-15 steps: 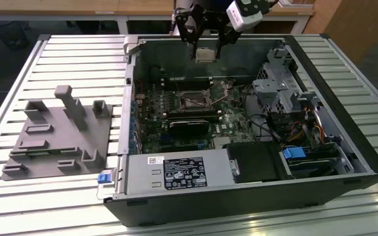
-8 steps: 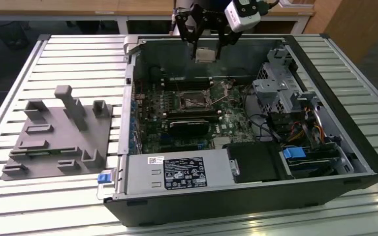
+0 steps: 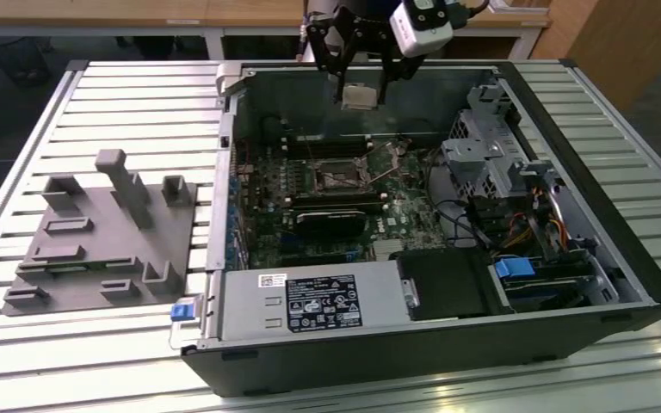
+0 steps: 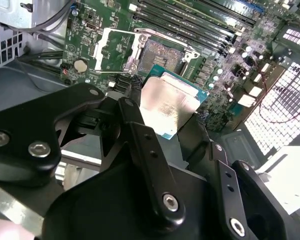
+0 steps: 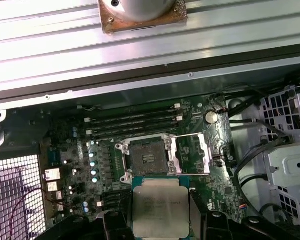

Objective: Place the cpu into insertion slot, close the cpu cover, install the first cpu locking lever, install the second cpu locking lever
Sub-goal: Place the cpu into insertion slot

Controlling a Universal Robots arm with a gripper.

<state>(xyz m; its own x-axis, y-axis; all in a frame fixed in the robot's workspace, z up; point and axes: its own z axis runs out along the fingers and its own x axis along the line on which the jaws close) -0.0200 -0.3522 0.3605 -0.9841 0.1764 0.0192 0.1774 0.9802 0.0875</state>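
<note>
My gripper [image 3: 361, 95] hangs over the far end of the open computer case, shut on the cpu [image 3: 361, 96], a flat silvery square chip with a green edge. In both wrist views the cpu [image 4: 168, 107] [image 5: 160, 207] sits clamped between the black fingers [image 4: 140, 145]. The insertion slot [image 3: 337, 179] [image 5: 146, 160] [image 4: 162, 52] lies bare on the green board, below and ahead of the chip. The cpu cover [image 5: 191, 155] [image 4: 115, 50] is swung open and stands tilted up beside the slot. The chip is well above the board and apart from the slot.
The case [image 3: 606, 284] lies open on a slatted metal table [image 3: 135, 95]. Long memory slots [image 5: 135, 122], a black fan cooler [image 3: 333, 219], a drive cage [image 3: 485, 155] with cables and a power supply [image 3: 307, 301] crowd the inside. A grey parts fixture [image 3: 101, 232] stands on the exterior view's left.
</note>
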